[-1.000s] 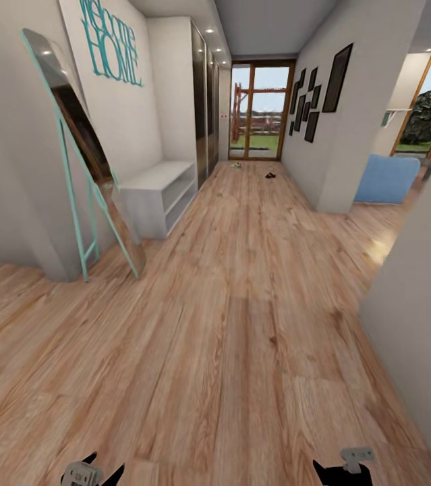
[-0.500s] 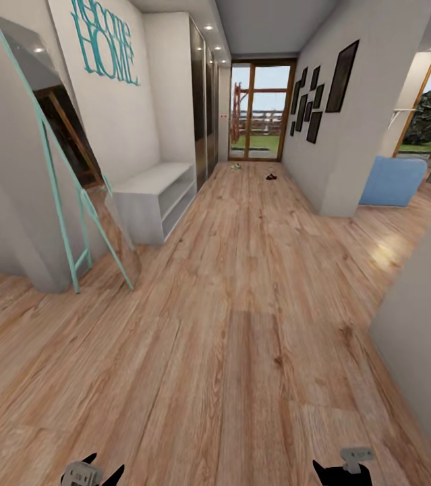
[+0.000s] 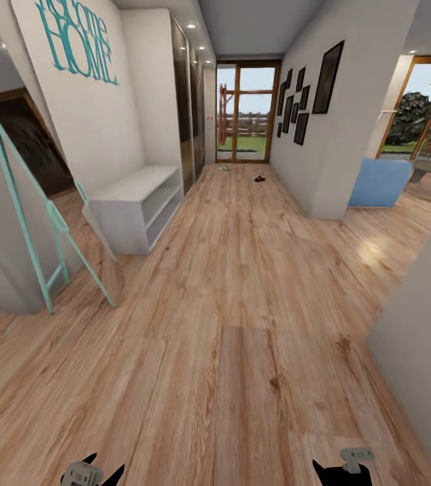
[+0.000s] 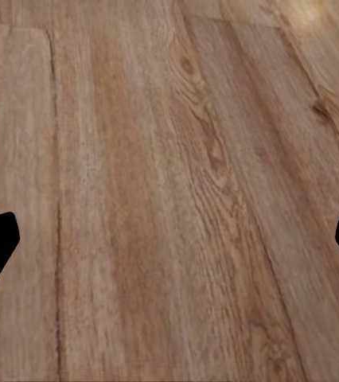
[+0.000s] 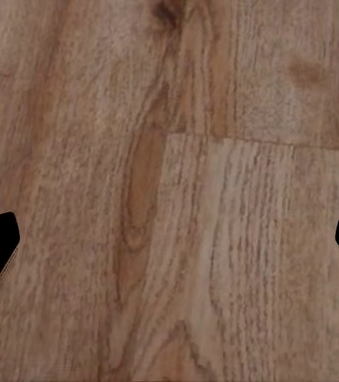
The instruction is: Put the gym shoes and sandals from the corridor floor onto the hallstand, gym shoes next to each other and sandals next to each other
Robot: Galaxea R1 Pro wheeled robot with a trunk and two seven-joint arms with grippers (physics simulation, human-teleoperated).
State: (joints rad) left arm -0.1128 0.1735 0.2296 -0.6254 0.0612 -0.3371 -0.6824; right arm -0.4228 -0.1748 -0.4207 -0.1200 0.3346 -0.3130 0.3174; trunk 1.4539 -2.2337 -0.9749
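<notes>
Far down the corridor floor (image 3: 242,283), near the glass door, lie two small things. One is a pale, greenish speck (image 3: 223,168) that looks like a gym shoe. The other is a dark brown speck (image 3: 260,179) that looks like a sandal. Both are too small to make out in detail. The hallstand is in view against the left wall. My left gripper (image 3: 100,472) and right gripper (image 3: 340,471) hang low at the head view's lower edge. In the wrist views the left gripper (image 4: 169,247) and right gripper (image 5: 169,247) are open over bare planks, holding nothing.
The hallstand, a long pale grey two-tier bench (image 3: 137,202) without upper shelves, stands against the left wall. A leaning mirror with a teal frame (image 3: 33,202) is nearer on the left. A grey wall corner (image 3: 417,317) juts in at the right, and a blue seat (image 3: 379,182) sits beyond it.
The whole head view has shifted: the camera has moved forward down the corridor, so mirror and bench sit nearer and further left. Both grippers keep their pose.
</notes>
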